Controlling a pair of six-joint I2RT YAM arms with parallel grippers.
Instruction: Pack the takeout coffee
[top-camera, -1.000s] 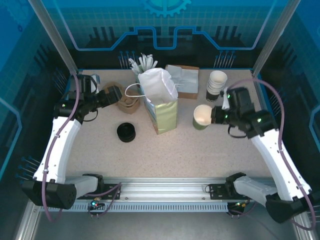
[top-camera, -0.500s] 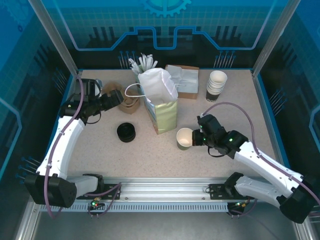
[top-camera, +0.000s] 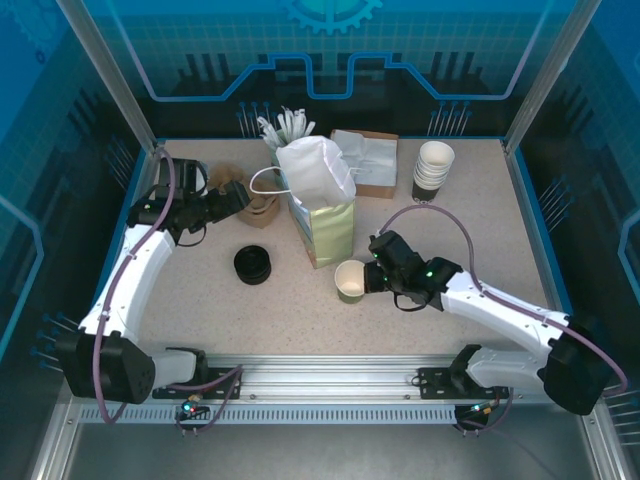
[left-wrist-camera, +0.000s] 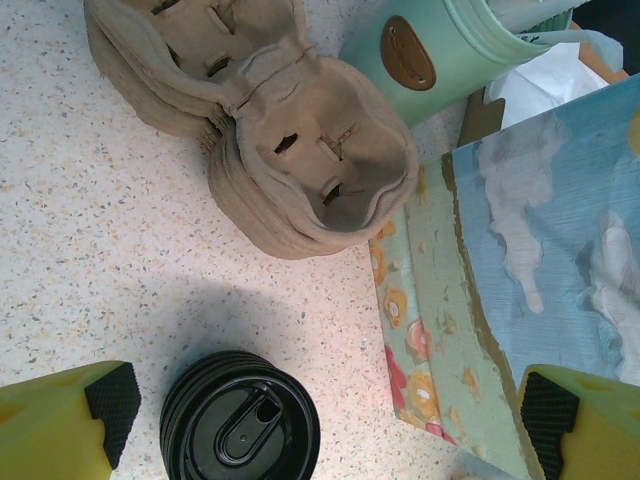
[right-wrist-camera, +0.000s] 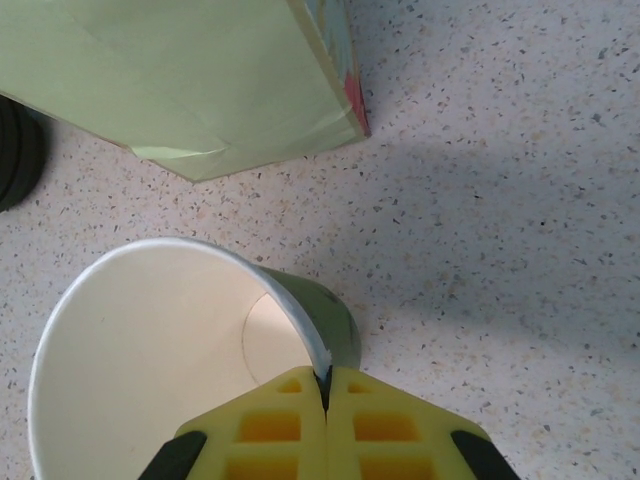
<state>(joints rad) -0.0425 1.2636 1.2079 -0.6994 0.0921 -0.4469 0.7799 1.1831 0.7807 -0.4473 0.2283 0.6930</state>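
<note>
One takeout coffee cup (top-camera: 350, 281), green-sided and open-topped, just beside the near corner of the paper bag (top-camera: 325, 215). Right pincer (right-wrist-camera: 323, 385) pressed together on its rim (cup wall between the pads). Left pincer (top-camera: 234, 194) spread wide over the speckled worktop (top-camera: 200, 300), near stacked black lids (top-camera: 253, 265) and pulp cup carriers (left-wrist-camera: 300, 150).

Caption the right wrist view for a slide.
Right gripper, jaws shut on the rim of a lidless green paper cup, beside the green bag on the speckled table.
</note>
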